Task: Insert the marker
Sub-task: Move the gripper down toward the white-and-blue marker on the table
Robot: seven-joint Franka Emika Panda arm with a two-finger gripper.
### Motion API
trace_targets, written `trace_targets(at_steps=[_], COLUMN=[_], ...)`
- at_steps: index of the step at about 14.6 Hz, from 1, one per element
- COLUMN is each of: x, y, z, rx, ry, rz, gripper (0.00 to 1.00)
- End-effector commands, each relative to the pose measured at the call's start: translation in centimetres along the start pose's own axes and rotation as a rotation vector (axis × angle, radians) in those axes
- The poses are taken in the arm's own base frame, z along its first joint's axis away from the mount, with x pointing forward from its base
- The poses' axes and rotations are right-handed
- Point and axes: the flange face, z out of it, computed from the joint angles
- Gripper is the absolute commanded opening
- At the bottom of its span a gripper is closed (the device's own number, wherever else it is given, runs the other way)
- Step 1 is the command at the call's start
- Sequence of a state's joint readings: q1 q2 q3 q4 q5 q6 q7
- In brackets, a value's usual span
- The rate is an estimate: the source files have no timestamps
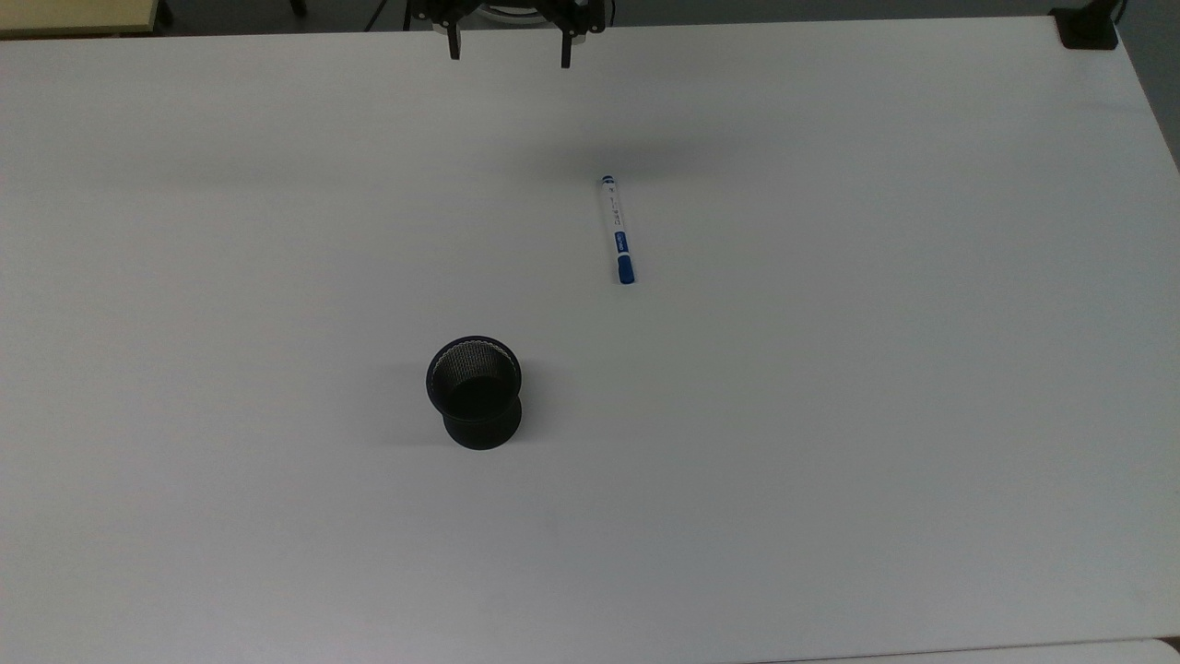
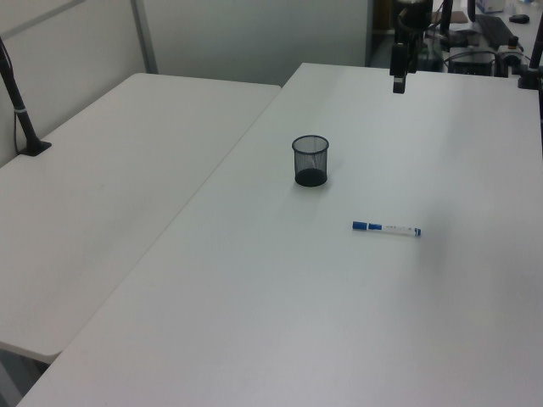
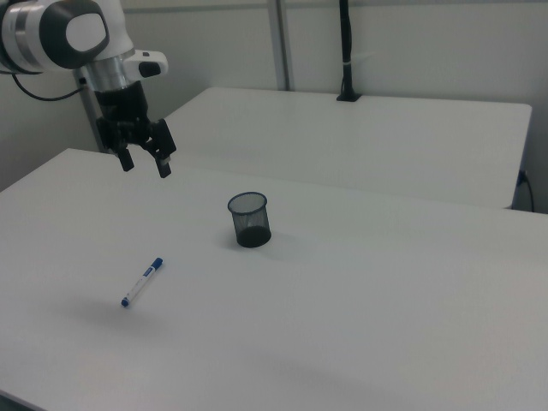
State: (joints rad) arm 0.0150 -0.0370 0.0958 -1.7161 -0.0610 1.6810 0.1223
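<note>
Honestly nothing was done yet when I checked: the marker (image 1: 618, 231) lay flat on the bench (image 1: 830, 461), well apart from the mesh cup (image 1: 475, 392), jaws released and empty overhead.

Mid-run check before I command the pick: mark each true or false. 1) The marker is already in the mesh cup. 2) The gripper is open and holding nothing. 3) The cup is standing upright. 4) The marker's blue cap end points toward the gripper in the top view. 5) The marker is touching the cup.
1) False. The marker lies flat on the table, outside the black mesh cup.
2) True. The gripper hangs above the table with its fingers apart and nothing between them.
3) True. The cup stands upright with its mouth open upward.
4) False. In the top view the cap end points away from the gripper, toward the bottom edge.
5) False. Bare table lies between them.
</note>
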Motion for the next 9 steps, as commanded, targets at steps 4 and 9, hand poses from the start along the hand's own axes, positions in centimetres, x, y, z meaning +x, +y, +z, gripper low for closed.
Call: trace_targets(at_steps=[4, 9], x=[-0.31, -0.22], y=[0.11, -0.09], z=[0.25, 0.79], rx=[0.016, 0.016], ry=[-0.012, -0.022], rz=[-0.014, -0.023], gripper=[1.0, 1.0])
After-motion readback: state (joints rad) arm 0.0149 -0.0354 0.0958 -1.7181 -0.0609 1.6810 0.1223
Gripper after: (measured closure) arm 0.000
